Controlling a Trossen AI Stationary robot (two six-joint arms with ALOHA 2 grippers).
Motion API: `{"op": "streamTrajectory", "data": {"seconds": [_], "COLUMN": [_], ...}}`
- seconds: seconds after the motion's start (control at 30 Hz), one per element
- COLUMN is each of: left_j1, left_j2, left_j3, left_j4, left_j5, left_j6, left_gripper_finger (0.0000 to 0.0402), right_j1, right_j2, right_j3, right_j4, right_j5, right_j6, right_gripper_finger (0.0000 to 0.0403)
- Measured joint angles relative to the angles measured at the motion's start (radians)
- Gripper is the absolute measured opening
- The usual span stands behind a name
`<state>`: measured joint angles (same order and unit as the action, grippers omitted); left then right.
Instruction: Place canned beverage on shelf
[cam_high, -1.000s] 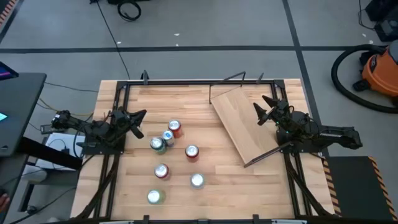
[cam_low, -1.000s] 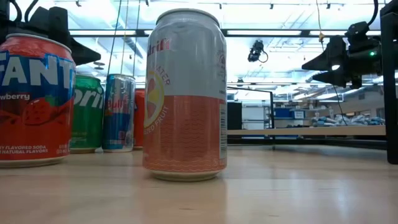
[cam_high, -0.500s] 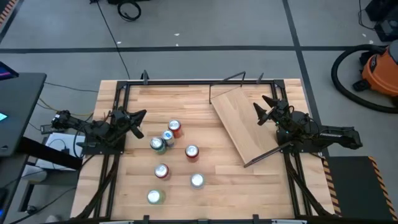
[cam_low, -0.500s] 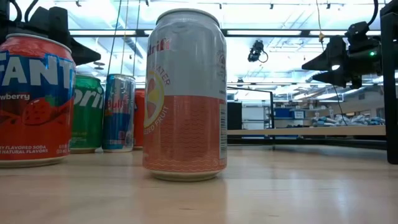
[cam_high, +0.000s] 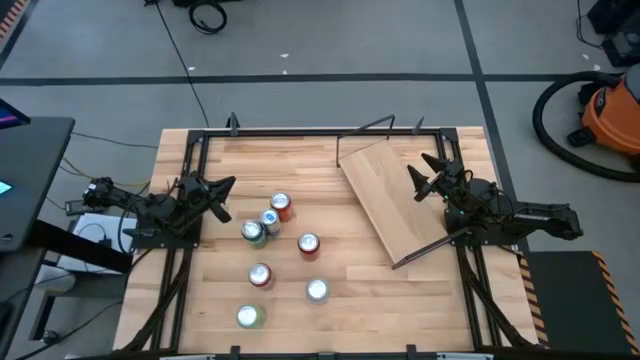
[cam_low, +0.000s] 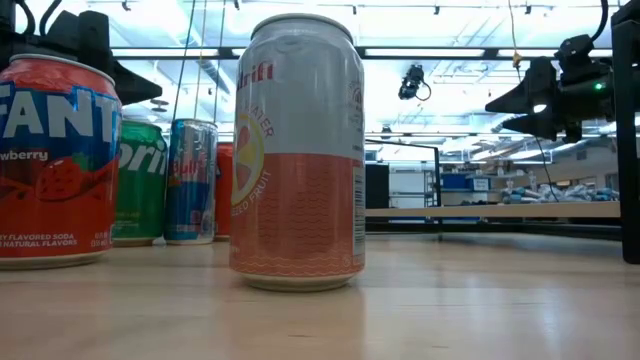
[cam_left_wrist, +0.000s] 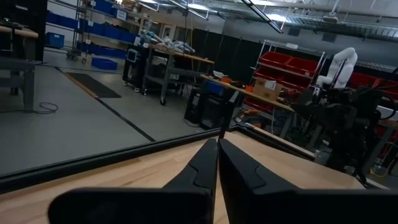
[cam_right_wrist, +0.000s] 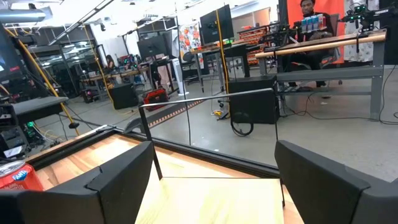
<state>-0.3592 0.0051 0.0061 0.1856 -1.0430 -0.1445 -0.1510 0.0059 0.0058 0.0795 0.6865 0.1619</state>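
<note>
The table (cam_high: 330, 300) has a top of light wood planks, smooth, with a soft shine in the low view. The shelf (cam_high: 395, 205) is a paler wood board, smooth and matt, edged by thin black metal rods. The cans (cam_high: 283, 245) are metal with bright silver lids; the nearest can (cam_low: 298, 150) has a glossy printed wall, and the red can (cam_low: 52, 165) beside it is glossy also. The left gripper (cam_high: 226, 182) and the right gripper (cam_high: 416, 181) look like matt black plastic. The floor (cam_high: 330, 45) is smooth grey.
</note>
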Motion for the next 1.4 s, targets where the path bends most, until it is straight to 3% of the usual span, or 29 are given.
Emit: {"op": "streamTrajectory", "data": {"seconds": [1.4], "left_j1": [0.015], "left_j2": [0.002], "left_j3": [0.0], "left_j4": [0.027], "left_j5": [-0.001], "left_j6": [-0.073], "left_gripper_finger": [0.0025], "right_j1": [0.0], "right_j2": [0.0], "right_j3": [0.0], "right_j4": [0.01], "right_j5": [0.0], "right_j6": [0.003], "right_gripper_finger": [0.0348]}}
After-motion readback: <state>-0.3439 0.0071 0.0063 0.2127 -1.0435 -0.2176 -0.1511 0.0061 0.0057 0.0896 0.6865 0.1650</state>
